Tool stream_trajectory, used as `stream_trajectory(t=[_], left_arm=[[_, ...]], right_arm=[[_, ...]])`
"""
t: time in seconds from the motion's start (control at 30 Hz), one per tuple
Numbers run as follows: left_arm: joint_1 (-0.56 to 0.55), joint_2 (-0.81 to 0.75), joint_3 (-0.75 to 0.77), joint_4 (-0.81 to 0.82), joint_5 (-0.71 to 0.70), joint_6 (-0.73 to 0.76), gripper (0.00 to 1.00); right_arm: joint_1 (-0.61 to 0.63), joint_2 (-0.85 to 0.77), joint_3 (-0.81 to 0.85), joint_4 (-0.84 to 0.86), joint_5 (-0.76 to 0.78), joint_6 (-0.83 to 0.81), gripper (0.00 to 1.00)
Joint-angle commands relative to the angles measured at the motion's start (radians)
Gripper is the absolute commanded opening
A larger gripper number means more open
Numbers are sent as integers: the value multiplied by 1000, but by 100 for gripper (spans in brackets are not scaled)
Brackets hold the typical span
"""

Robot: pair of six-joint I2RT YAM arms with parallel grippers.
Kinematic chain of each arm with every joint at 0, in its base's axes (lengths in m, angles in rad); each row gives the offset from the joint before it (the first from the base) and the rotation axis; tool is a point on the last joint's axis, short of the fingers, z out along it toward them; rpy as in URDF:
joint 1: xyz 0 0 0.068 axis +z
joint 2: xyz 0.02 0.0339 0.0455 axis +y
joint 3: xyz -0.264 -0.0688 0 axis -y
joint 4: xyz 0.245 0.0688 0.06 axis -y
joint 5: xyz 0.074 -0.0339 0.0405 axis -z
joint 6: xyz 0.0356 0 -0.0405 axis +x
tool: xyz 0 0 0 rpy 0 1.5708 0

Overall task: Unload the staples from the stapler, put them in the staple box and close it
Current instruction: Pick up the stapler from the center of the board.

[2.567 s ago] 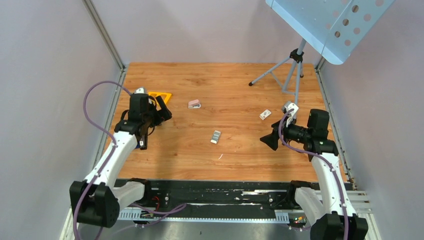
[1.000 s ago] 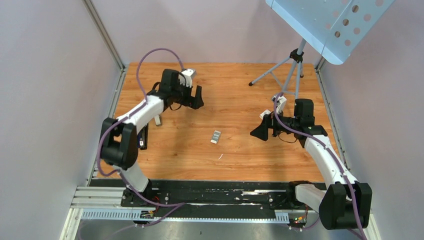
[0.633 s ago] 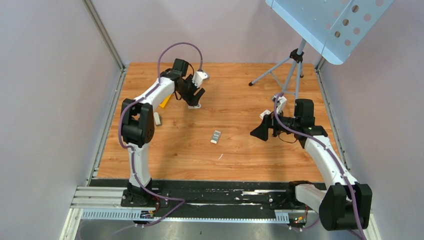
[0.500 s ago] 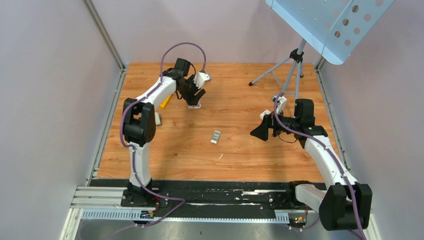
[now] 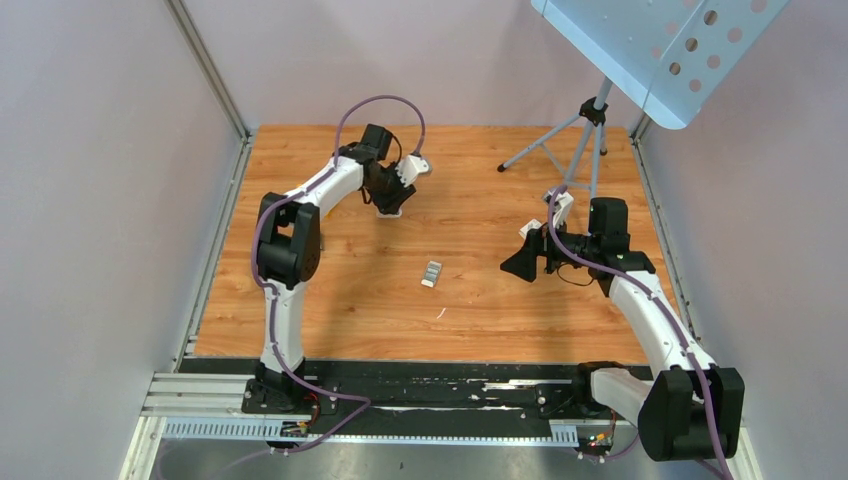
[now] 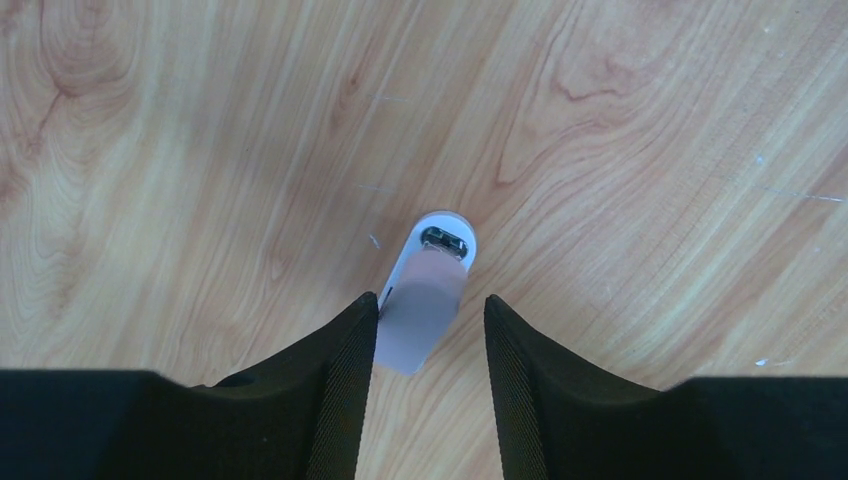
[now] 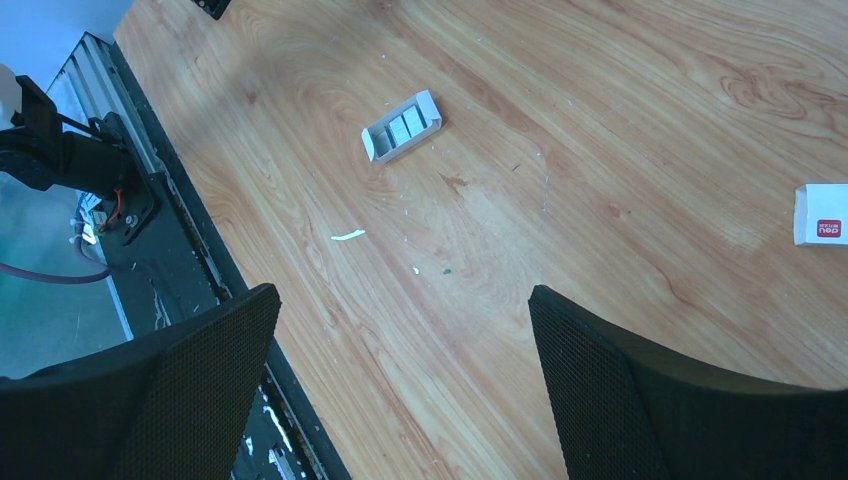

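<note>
My left gripper (image 5: 389,203) reaches to the far middle of the table, pointing down over the tiny pink stapler (image 6: 424,300). In the left wrist view its jaws straddle the pink stapler's rear: the left finger touches it and the right finger stands a little off. The staples (image 5: 431,272) lie as grey bars in a small white tray (image 7: 400,128) mid-table. The black stapler is hidden in the top view; a black corner (image 7: 212,6) at the right wrist view's top edge could be it. My right gripper (image 5: 522,264) hovers wide open at the right, holding nothing (image 7: 402,292).
A thin white sliver (image 5: 440,313) lies near the front. A small white box with a red label (image 7: 822,213) sits beside the right gripper. A tripod (image 5: 580,135) with a perforated blue panel (image 5: 655,50) stands at the back right. Walls close in on the left and right.
The left arm has swung from the table's left side to the far middle, come down over the pink stapler and narrowed its jaws. The right arm has held still over the last second.
</note>
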Motion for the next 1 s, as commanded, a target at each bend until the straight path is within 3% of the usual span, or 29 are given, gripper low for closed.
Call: stream_trajectory(t=[0.0, 0.27, 0.43, 0.53, 0.77, 0.97], left_arm=[[-13, 39, 24, 12, -41, 18, 42], [-31, 37, 0, 44, -81, 12, 35], [-34, 8, -12, 49, -80, -4, 8], [-40, -61, -60, 71, -79, -36, 0], [-109, -370, -389, 260, -52, -97, 0], [-229, -605, -657, 489, -77, -227, 0]], right_arm=[[15, -10, -14, -3, -13, -16, 100], [15, -17, -17, -7, -12, -19, 100], [15, -24, -19, -12, -14, -24, 100], [15, -28, -17, -20, -19, -33, 100], [18, -20, -17, -7, -79, -7, 100], [87, 17, -16, 119, -172, 129, 100]])
